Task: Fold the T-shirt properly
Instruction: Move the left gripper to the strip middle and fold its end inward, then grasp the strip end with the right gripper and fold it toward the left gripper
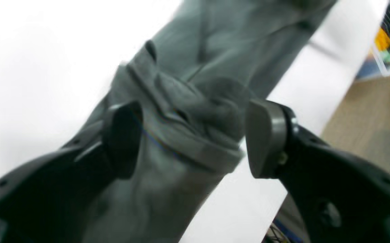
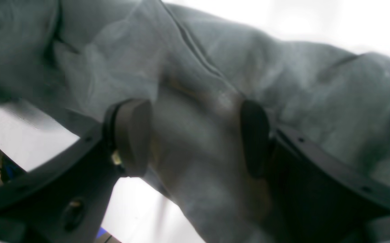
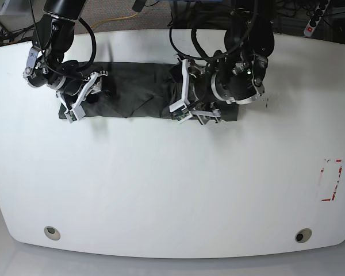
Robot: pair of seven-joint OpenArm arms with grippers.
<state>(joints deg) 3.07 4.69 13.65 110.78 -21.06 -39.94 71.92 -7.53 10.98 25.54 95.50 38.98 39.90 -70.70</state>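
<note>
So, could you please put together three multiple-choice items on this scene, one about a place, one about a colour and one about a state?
1. Where does the T-shirt lie on the white table?
A. along the far edge
B. at the near edge
C. over the red markings

2. What colour is the T-shirt?
A. bright yellow
B. dark grey-green
C. white

3. How do the jaws of the left gripper stand?
A. clamped on the collar
B. apart, with bunched cloth between them
C. shut on nothing

Key: 1 A, in the base view it stretches as a long band near the far side; 2 B, both wrist views show it; 3 B, the left wrist view shows the gap.
</note>
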